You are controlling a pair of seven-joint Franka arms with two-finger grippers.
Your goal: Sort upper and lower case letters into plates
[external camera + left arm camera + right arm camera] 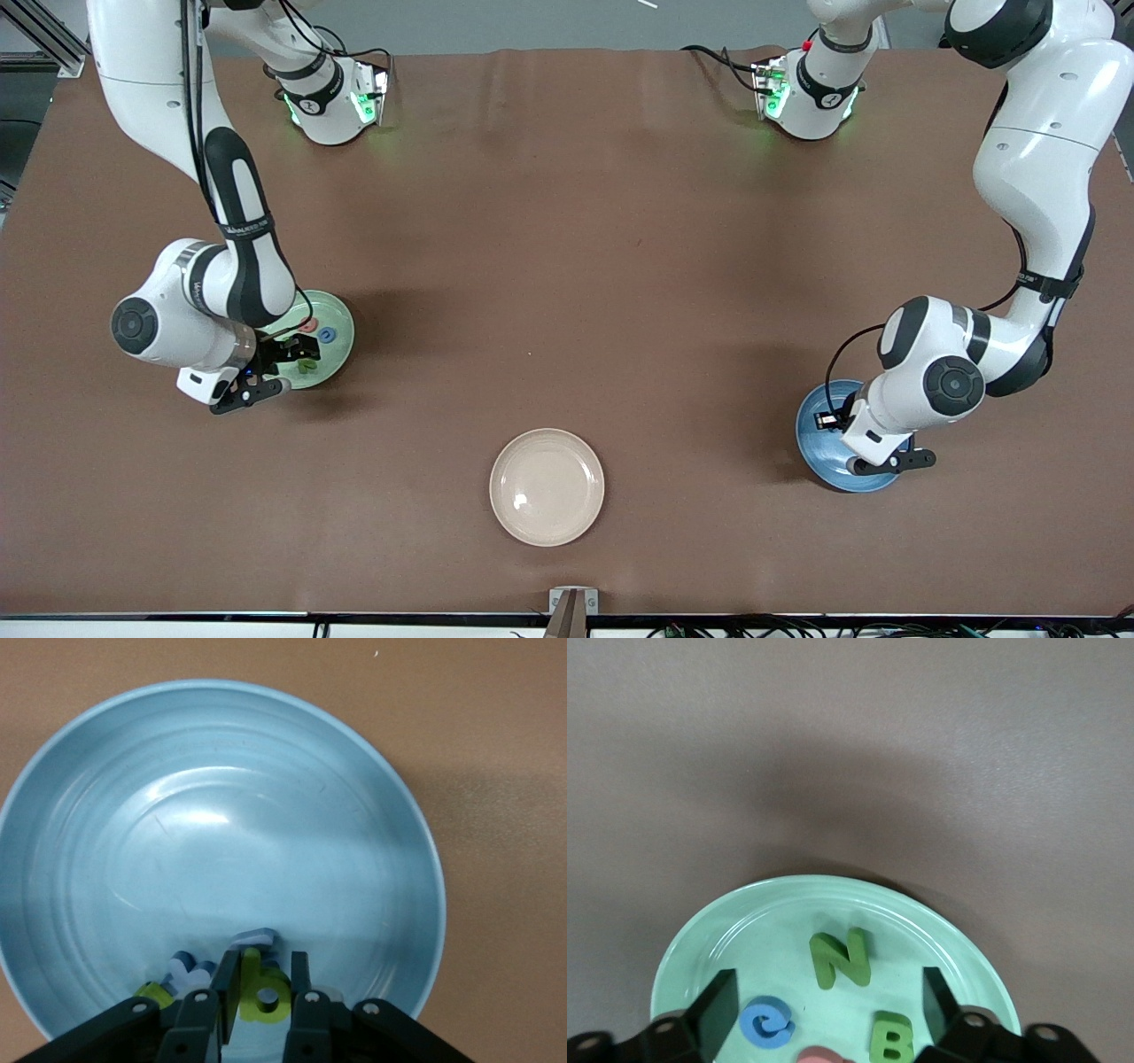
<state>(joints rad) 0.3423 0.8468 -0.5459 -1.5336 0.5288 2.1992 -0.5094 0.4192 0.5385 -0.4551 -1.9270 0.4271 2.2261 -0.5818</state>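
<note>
My left gripper (262,988) pinches a yellow-green small letter (263,996) low in the blue plate (372,797); right gripper (828,1001) hangs spread over the mint plate (859,895) holding the capitals, so sorting's nearly done.

Readable characters are confined to the foam letters: a yellow-green b in the left gripper, and those in the mint green plate (726,930), seen in the right wrist view. A green N (842,958) lies flat near the plate's middle. A green B (891,1038) lies just beside it, partly cut off at the picture's edge. A blue G (768,1025) lies near the N, apart from the B.

A black band on the right arm (241,229) carries small white lettering, too small to read. No other labels, numbers or signs can be read.
</note>
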